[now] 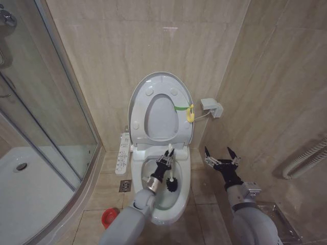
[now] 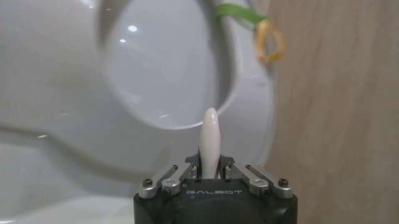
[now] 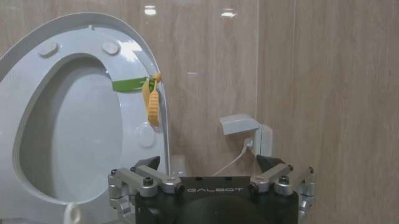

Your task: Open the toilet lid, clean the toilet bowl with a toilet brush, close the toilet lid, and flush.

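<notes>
My left gripper (image 1: pixel 169 151) is clenched on the toilet brush (image 1: pixel 170 179), its thin white stick handle poking up between the fingers and the dark bristle head down inside the glossy white ceramic toilet bowl (image 1: pixel 180 191); the arm reaches forward from low over the bowl. The toilet lid (image 1: pixel 180 86), a smooth oval plastic cover with a green strap and yellow ring, stands upright against the beige tiled wall. My right gripper (image 1: pixel 221 154) hangs released, fingers spread, beside the bowl.
</notes>
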Controlling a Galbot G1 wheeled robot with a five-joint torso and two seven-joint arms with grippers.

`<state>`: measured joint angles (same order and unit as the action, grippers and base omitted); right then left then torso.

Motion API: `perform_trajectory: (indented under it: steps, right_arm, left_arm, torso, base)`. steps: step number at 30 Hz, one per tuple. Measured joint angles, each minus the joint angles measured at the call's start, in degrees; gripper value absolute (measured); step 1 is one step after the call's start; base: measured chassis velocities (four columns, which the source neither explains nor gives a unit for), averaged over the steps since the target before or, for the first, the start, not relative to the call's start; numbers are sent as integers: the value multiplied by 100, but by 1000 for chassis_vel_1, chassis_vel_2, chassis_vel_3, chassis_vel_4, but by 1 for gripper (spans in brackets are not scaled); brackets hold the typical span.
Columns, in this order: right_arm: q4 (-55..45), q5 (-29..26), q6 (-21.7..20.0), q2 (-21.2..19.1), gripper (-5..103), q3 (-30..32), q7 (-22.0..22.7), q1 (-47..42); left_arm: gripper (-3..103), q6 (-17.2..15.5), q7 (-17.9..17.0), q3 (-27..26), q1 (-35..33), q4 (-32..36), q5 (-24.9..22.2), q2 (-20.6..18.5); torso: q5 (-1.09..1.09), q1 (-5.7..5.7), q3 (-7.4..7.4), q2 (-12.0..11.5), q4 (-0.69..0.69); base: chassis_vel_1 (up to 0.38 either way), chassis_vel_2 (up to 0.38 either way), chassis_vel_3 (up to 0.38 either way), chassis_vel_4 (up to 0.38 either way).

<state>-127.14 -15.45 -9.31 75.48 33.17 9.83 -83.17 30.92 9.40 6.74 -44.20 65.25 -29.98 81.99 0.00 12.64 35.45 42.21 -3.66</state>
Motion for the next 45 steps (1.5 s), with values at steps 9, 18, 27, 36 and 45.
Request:
perform_trajectory:
  steps: [9, 18, 27, 36, 45]
  right_arm:
    - [0, 0, 0, 0, 100, 0, 0, 0]
    - [0, 0, 0, 0, 100, 0, 0, 0]
    - [0, 0, 0, 0, 100, 0, 0, 0]
    - [0, 0, 0, 0, 100, 0, 0, 0]
    - [0, 0, 0, 0, 100, 0, 0, 0]
  left_arm:
    - [20, 48, 81, -55, 183, -155, -105, 35]
    - [20, -37, 76, 297, 285, 72, 11, 420]
    - [20, 78, 144, 262, 231, -272, 28, 425]
    - [20, 218, 300, 123, 489, -716, 12, 325]
    - [20, 277, 382, 315, 623, -1018, 24, 623]
  torso:
    - [-1, 0, 0, 0, 0]
    - [0, 0, 0, 0, -1]
    - [0, 0, 0, 0, -1]
    - [-1, 0, 0, 0, -1]
    - [-1, 0, 0, 0, -2]
  base:
    - [0, 0, 0, 0]
    - [0, 0, 0, 0]
    - [0, 0, 0, 0]
    - [0, 0, 0, 0]
    - [0, 0, 0, 0]
